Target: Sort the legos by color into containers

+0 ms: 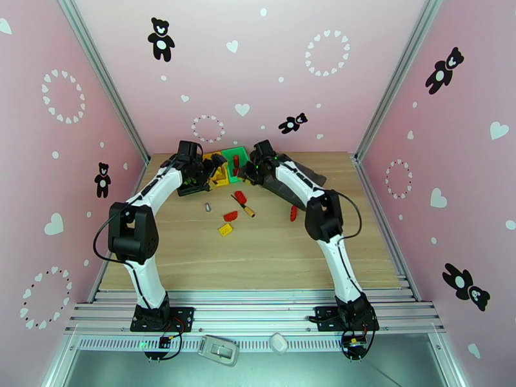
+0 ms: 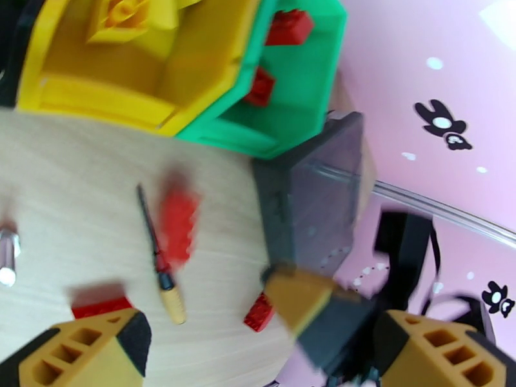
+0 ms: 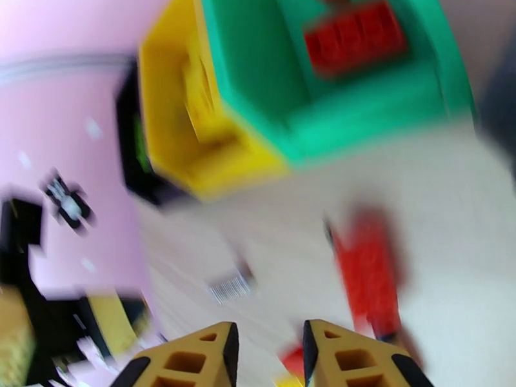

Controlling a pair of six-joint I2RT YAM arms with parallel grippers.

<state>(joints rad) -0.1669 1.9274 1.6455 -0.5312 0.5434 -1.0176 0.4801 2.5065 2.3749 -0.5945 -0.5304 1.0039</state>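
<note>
Lego (image 1: pixel 240 197), red, loose on bench (image 1: pixel 271 253) near green bin (image 1: pixel 242 154): likely light, rigid, slick; pinch flat sides. Left end effector (image 2: pixel 261 337) spread wide, empty; right end effector (image 3: pixel 267 327) narrowly parted, empty.

I see the yellow bin (image 2: pixel 97 98) holding a yellow brick (image 2: pixel 126 14). The joined green bin (image 2: pixel 303 104) holds two red bricks (image 2: pixel 288 27). Three red legos (image 1: pixel 230 217) and one yellow lego (image 1: pixel 225 229) lie loose on the bench (image 1: pixel 258 266).
</note>
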